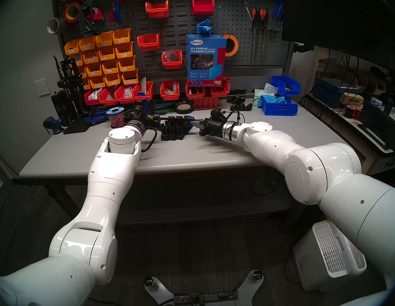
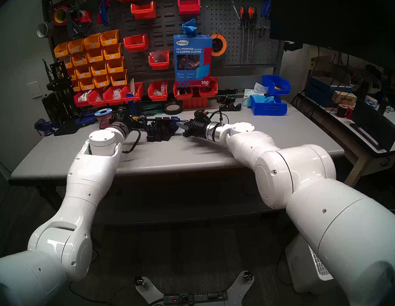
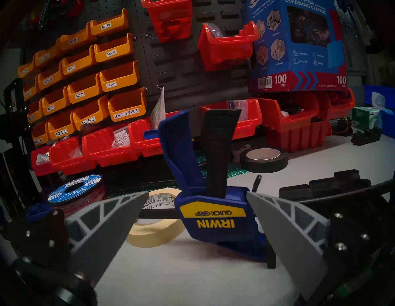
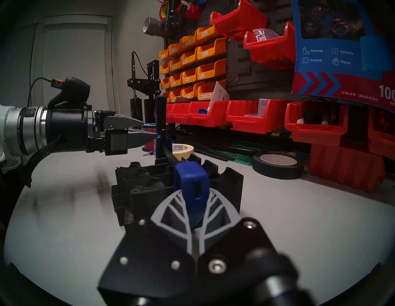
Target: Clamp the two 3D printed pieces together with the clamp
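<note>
On the left, the left gripper (image 3: pixel 197 215) is held level with its fingers (image 3: pixel 111 226) spread wide on either side of the clamp (image 3: pixel 213 213), at the body bearing the yellow label. Nothing is grasped there yet, and whether either finger touches the blue body cannot be told. The handle and trigger are seen rising above the body, so the clamp appears to be turned over.

In the middle of the table (image 1: pixel 192 154), the two 3D printed pieces (image 1: pixel 174 129) are stood side by side, with the clamp's black bar laid across their tops.

On the right, the right gripper (image 4: pixel 195 205) is clenched on the clamp's blue far jaw, at the end of the bar, and the tool seems to be steadied from that side.

The step in hand is judged to be the squeeze of the trigger. It would be done well if the left fingers were closed across handle and trigger together, not the body, while the right grip is kept firm so that the bar is not twisted and the pieces are not tipped.
</note>
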